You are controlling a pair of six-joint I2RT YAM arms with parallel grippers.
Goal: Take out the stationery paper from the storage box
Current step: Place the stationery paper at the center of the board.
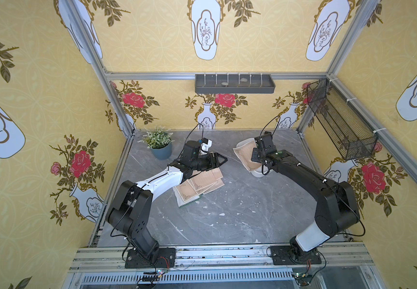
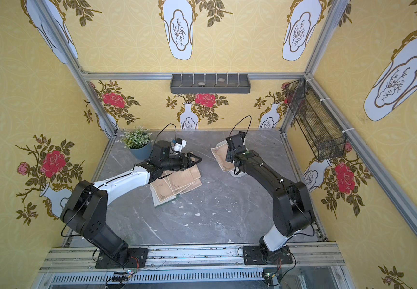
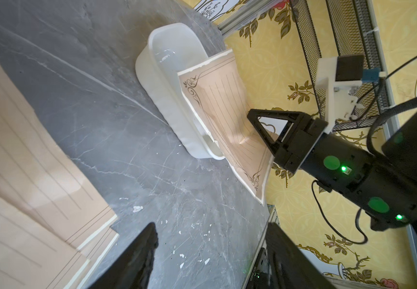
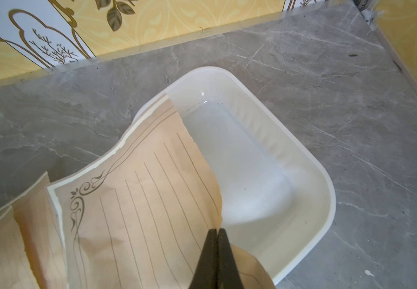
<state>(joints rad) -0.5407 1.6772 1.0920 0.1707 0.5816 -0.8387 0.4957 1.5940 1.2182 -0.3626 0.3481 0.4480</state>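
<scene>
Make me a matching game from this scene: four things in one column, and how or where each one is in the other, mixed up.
Things:
1. right claw
2. left claw
3. potted plant
4. paper pile

States:
A. upright, in a far corner of the table
B. open, holding nothing
C. lying flat, fanned out
D. shut on a tan sheet at the white tub

Pairs: 1-D, 2-B, 3-A, 4-C.
</scene>
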